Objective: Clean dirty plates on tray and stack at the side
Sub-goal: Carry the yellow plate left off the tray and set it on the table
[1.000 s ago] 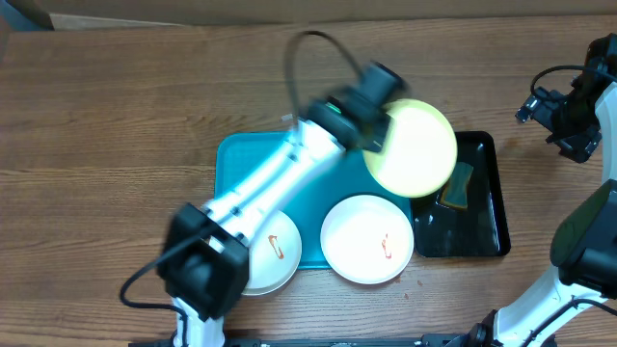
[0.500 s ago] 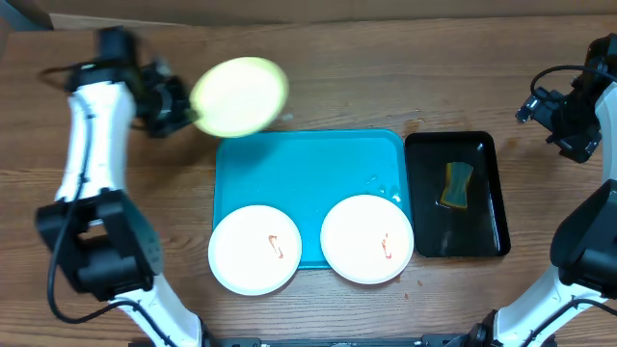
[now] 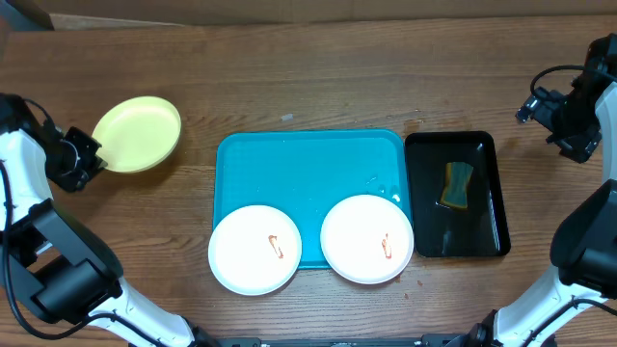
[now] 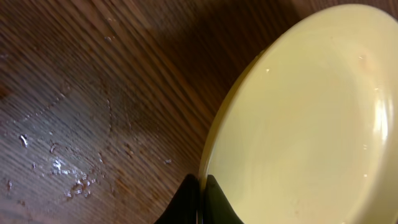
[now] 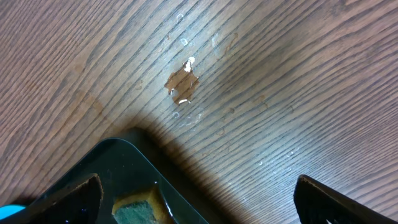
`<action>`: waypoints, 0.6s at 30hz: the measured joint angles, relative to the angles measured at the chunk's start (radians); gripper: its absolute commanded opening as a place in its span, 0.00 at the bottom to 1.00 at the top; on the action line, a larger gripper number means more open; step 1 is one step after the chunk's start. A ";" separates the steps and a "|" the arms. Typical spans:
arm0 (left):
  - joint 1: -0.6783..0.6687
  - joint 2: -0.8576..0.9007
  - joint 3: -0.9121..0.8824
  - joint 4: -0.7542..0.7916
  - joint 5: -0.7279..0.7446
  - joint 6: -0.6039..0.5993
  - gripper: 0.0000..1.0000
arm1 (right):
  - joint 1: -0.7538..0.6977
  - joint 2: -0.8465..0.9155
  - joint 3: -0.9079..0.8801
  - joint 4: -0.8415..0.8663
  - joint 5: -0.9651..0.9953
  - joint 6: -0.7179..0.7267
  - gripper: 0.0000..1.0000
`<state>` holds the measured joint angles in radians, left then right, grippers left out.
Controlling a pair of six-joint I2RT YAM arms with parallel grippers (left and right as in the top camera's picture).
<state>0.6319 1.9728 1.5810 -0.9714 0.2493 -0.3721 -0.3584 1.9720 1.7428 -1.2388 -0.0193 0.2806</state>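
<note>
At the far left of the table [image 3: 289, 77], the yellow-green plate [image 3: 137, 135] lies just to the right of the left gripper [image 3: 92, 154], its left edge inside the claw. In the left wrist view the two dark fingertips [image 4: 186, 198] are pressed together on the plate's rim, so the left gripper [image 4: 200, 196] is clamped on the yellow-green plate [image 4: 298, 124], which spreads up and to the right from the pinch. A dark shadow falls on the wood under the rim; whether the plate touches the table or sits a little above it cannot be told. Small wet drops glint on the wood beside it.

This plate is well apart from the turquoise tray [image 3: 308, 169], off its upper left corner. Two white plates sit at the tray's near edge, the left one [image 3: 255, 249] and the right one [image 3: 366, 239], side by side and overhanging the near rim, each with a small reddish smear.

Reaching out from its base at the lower left, the left arm [image 3: 24, 178] runs up along the frame's edge, and its wrist turns rightward toward the plate.

Over at the upper right, the right gripper [image 3: 569, 125] hangs above bare wood, beyond the far right corner of the black tray [image 3: 487, 193], which holds a sponge [image 3: 459, 183]. The right wrist view shows the right gripper [image 5: 196, 193] with its fingers wide apart and holding nothing, the black tray [image 5: 134, 155] and the sponge [image 5: 134, 211] below them.
</note>
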 measured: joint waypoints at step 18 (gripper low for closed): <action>-0.002 0.000 -0.155 0.232 -0.038 -0.020 0.74 | 0.000 0.000 0.000 0.000 0.000 0.000 1.00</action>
<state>0.6300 1.9728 1.4261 -0.7395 0.2111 -0.3920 -0.3584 1.9720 1.7428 -1.2388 -0.0196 0.2810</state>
